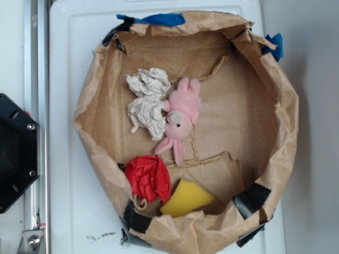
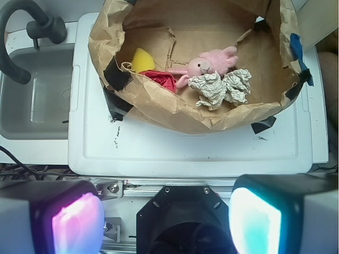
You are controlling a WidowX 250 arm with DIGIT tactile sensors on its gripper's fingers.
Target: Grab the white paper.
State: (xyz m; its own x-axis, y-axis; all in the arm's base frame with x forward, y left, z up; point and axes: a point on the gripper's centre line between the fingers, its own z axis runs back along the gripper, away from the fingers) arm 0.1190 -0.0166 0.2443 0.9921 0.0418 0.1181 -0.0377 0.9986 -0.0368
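- White paper (image 1: 148, 101) lies inside the brown paper nest (image 1: 265, 79), in its upper-left part in the exterior view, with its long axis running from the back wall down toward the middle of the floor
- Left of everything in that view is the black robot base (image 1: 16, 151), well outside the nest; no fingers reach into the nest, so the wad is untouched and free on top
- Going right, the pink bunny (image 1: 183, 114) lies against the wad's right edge, touching it; the wad's left side is bare floor, so I judge that side the cleaner one for a finger
- Lower down, the red paper ball (image 1: 148, 177) and the yellow sponge (image 1: 186, 198) sit near the front wall, apart from the wad
- In the wrist view the gripper (image 2: 167, 219) hangs high and back over the rail, its two lit pads, pink (image 2: 77, 222) on the left and teal (image 2: 254, 214) on the right, spread wide with nothing between them
- From there the wad (image 2: 222, 87) lies ahead and a little to the right, past the near wall of the nest, its length running across the view; the reach has to clear that wall and come down on the wad, not the bunny (image 2: 209, 63) just beyond it
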